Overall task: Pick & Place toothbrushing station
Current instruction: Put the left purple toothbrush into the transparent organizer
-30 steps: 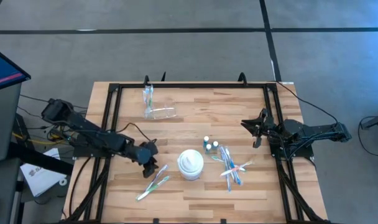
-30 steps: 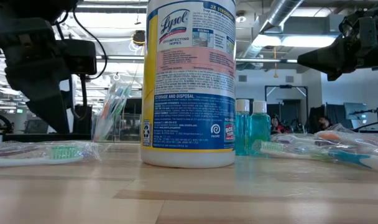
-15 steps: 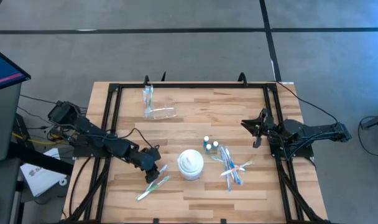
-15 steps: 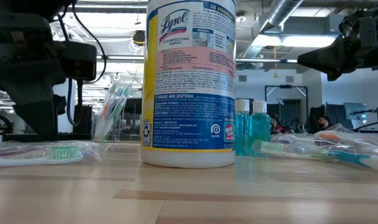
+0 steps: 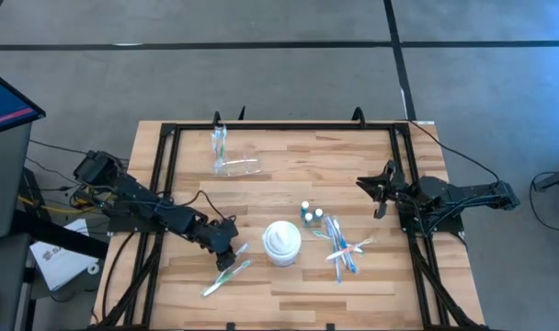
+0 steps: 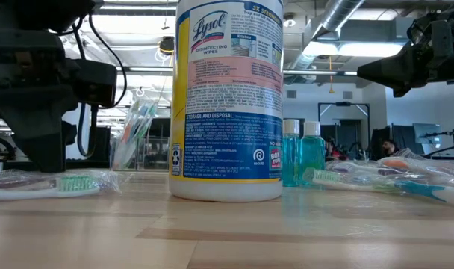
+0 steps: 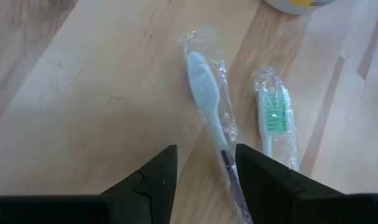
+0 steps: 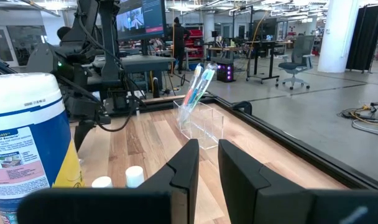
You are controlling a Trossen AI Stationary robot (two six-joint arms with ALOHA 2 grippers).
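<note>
Clear crinkled wrap sheathes the pale blue toothbrush [image 7: 209, 106] beside the green-bristled toothbrush [image 7: 275, 124].

2 wrapped toothbrushes [image 5: 226, 268] lie flat front-left; others piled right [image 5: 342, 248]; clear cups [image 5: 232, 156] at back.

Tall white cylindrical wipes canister with yellow and blue label [image 6: 228, 97], brand "Lysol" in blue script, "Disinfecting Wipes" beneath, heading "STORAGE AND DISPOSAL" on blue panel, remaining small print unreadable, other objects unlabelled
</note>
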